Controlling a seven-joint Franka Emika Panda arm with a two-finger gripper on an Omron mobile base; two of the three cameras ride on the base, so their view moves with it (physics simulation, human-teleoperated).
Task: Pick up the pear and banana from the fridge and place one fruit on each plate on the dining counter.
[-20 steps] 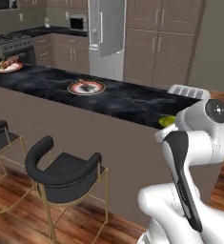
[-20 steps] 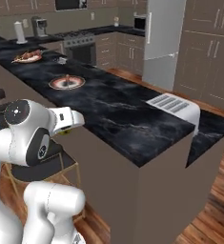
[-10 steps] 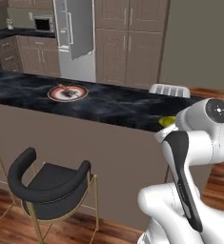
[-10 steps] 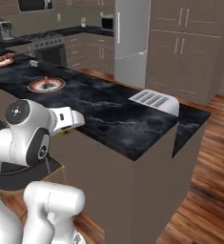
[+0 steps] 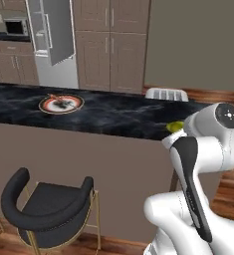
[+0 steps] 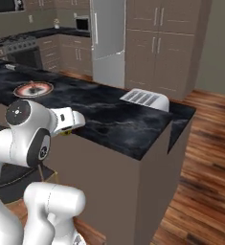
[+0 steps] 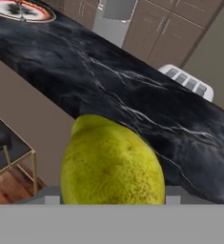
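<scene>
Clamped around the pear (image 7: 112, 162), the claw (image 6: 76, 122) carries it at the near edge of the dining counter (image 5: 113, 112), so 1 fruit is out of the fridge (image 5: 51, 42) and not yet set down. Going left to right, 1 plate (image 5: 61, 103) sits well to the left of the pear, a white toaster (image 5: 167, 93) at the right end. I judge the banana still to be fetched, and both placements remain.

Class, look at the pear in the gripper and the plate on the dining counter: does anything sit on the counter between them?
Nothing visible does. The pear is held in the gripper near the counter's edge, and bare marble of the dining counter runs to the plate. The white toaster sits off to the side.
</scene>
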